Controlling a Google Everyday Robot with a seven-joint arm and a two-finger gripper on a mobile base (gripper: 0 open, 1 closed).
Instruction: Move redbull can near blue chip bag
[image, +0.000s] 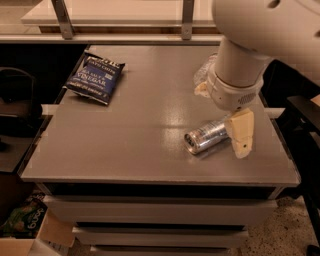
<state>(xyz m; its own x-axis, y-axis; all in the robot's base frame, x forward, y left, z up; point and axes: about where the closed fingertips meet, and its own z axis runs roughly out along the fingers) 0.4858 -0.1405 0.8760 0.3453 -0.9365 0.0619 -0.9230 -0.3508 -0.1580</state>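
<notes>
The redbull can (205, 137) lies on its side on the grey table (125, 135), right of centre, its round silver top facing the front left. The blue chip bag (94, 77) lies flat at the table's far left corner, well apart from the can. My gripper (239, 134) hangs from the white arm directly over the can's right end. One cream finger (241, 133) shows beside the can; the other is partly hidden.
A clear crinkled plastic bottle (204, 74) lies behind the arm at the far right, mostly hidden by it. A metal rail with two posts (62, 17) runs along the back. Dark furniture stands on both sides.
</notes>
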